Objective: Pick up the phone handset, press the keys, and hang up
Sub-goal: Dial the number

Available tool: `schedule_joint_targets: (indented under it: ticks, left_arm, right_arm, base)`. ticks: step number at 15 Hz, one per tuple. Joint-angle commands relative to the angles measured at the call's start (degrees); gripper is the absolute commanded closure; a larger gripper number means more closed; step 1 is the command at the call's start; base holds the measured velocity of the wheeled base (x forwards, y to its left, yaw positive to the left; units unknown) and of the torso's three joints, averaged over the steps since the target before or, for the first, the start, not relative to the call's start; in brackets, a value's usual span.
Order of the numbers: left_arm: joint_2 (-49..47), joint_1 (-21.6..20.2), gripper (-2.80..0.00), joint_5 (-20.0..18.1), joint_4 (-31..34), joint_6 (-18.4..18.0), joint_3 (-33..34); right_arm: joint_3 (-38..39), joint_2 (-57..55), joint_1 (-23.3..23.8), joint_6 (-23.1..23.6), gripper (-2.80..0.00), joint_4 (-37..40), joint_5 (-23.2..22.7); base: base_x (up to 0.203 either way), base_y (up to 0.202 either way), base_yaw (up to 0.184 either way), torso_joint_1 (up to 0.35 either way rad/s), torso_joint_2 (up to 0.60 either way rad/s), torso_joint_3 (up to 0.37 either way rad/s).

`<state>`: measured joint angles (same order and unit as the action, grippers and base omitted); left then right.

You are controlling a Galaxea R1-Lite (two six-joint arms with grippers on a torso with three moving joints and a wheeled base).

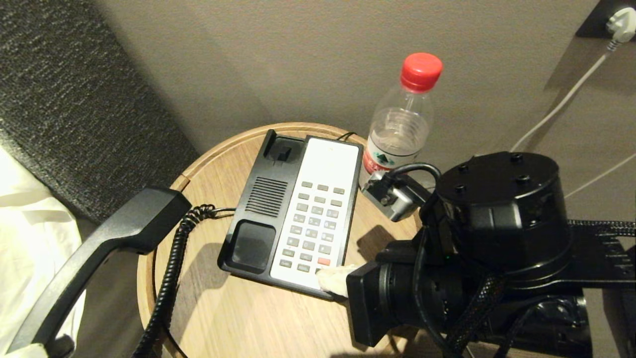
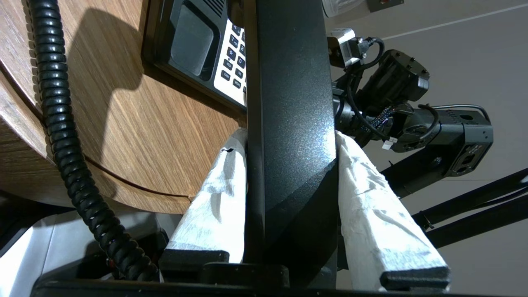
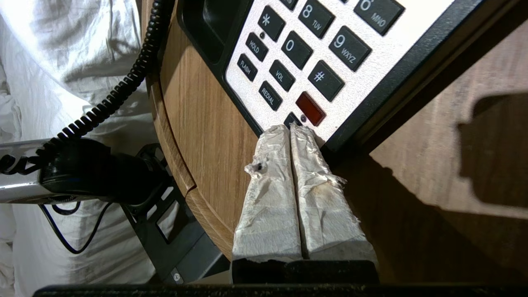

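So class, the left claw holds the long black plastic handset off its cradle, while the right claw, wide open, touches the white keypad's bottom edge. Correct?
One error: the right claw is shut, its wrapped fingers pressed together, as the right wrist view shows. The left claw does hold the long black plastic handset off the cradle, and the right touches the white keypad at its bottom edge.

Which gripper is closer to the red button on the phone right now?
Right. The right gripper, shut, has its tips just beside the red button. The left gripper holds the phone handset off the table's left edge.

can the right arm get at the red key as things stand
Probably yes: the right end effector, shut, sits at the near edge of the keys, right beside the red key, with nothing between them.
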<state>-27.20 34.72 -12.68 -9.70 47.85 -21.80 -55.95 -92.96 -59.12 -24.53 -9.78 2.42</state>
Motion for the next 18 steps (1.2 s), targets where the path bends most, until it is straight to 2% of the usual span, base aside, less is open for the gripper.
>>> schedule_joint_targets:
  ticks: [1, 10, 13, 18]
  left_arm:
    - [0.04, 0.00, 0.00, -0.07, -0.05, 0.31, 0.17]
    - [-0.14, 0.00, 0.00, -0.07, -0.05, 0.31, 0.79]
    - [-0.05, 0.00, 0.00, -1.03, -0.05, 0.31, 0.97]
    - [-0.05, 0.00, 0.00, -1.12, -0.14, 0.31, 0.44]
  right_arm:
    - [-0.08, 2.97, -0.11, -0.34, 0.00, -0.13, 0.06]
    - [3.48, 11.48, -0.11, -0.43, 0.00, 0.37, 0.57]
    - [6.00, 11.09, -0.11, -0.29, 0.00, -0.16, 0.50]
    - [2.87, 5.42, -0.11, 0.10, 0.00, -0.33, 0.40]
  base:
    - [0.000, 0.000, 0.000, 0.000, 0.00, 0.000]
    - [0.000, 0.000, 0.000, 0.000, 0.00, 0.000]
    - [0.000, 0.000, 0.000, 0.000, 0.00, 0.000]
    - [0.000, 0.000, 0.000, 0.000, 0.00, 0.000]
